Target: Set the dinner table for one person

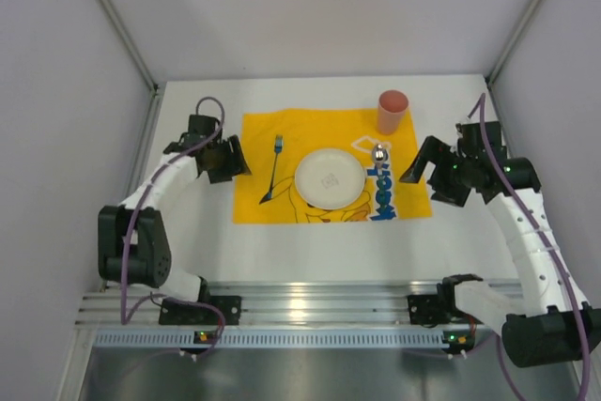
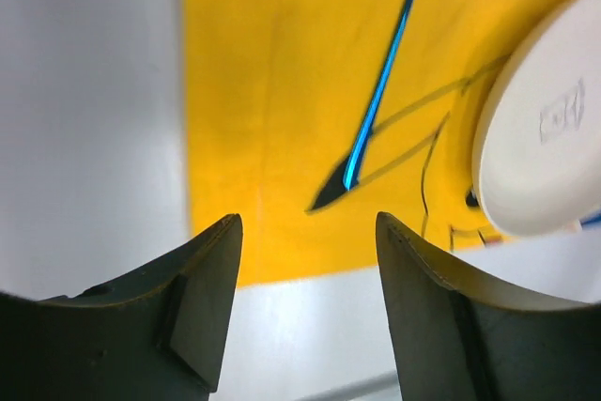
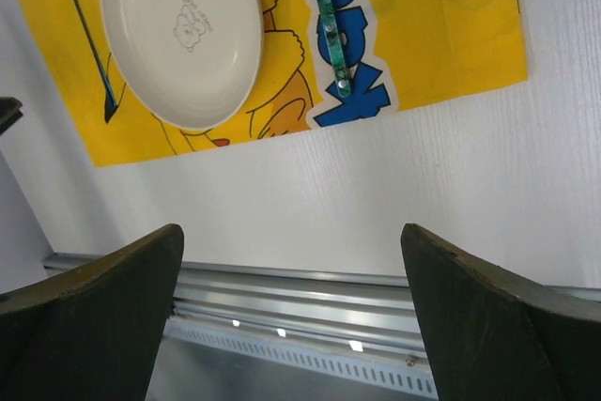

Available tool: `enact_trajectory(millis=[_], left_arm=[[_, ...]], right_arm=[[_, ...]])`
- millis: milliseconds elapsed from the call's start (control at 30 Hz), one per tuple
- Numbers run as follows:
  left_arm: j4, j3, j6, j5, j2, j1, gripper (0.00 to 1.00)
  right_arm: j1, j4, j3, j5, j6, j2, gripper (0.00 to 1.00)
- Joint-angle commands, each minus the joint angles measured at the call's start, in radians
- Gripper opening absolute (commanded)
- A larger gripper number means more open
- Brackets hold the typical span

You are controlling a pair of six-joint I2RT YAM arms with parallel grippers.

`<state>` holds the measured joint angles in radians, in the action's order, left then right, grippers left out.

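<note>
On the dinner table [image 1: 319, 241] lies a yellow printed cloth [image 1: 282, 204] with a white plate [image 1: 330, 178] at its middle. A blue fork [image 1: 274, 168] lies left of the plate, a green-handled spoon [image 1: 379, 161] lies right of it, and a pink cup [image 1: 392, 111] stands at the cloth's far right corner. My left gripper [image 1: 235, 161] hovers at the cloth's left edge, open and empty. In the left wrist view its fingers [image 2: 211, 279] frame the cloth's near edge, with the fork [image 2: 380, 91] lying free beyond. My right gripper [image 1: 423, 176] stands open right of the cloth, holding nothing.
The right wrist view shows the plate [image 3: 183, 30], the spoon handle [image 3: 329, 25] and bare white tabletop [image 3: 329, 194] down to the metal rail [image 3: 300, 312] at the near edge. Grey walls enclose the table on three sides.
</note>
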<state>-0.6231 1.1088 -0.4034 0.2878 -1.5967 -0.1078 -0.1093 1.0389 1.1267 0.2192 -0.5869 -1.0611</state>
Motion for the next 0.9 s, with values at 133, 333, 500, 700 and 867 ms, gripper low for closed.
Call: enact_trajectory(millis=[133,333,500,700,867], left_arm=[[0.83,-0.608,0.257,-0.403,0.548,0.008,0.55],[1.366,-0.96,0.317,-0.521,0.597,0.01,0.65],[1.494,-0.891,0.357,-0.625,0.35,0.016,0.7],[1.791,-0.816,0.377,-0.428,0.01,0.057,0.67],[1.807,-0.816,0.347,-0.437,0.003,0.076,0.97]], right_arm=[[-0.024,-0.06,0.105,0.051,0.099,0.13,1.0],[-0.049,-0.129,0.003,-0.067,0.029,0.245,1.0],[-0.07,-0.14,-0.025,-0.061,0.053,0.309,1.0],[-0.093,-0.198,-0.031,-0.055,0.105,0.308,1.0],[-0.092,-0.241,-0.033,-0.063,0.147,0.27,1.0]])
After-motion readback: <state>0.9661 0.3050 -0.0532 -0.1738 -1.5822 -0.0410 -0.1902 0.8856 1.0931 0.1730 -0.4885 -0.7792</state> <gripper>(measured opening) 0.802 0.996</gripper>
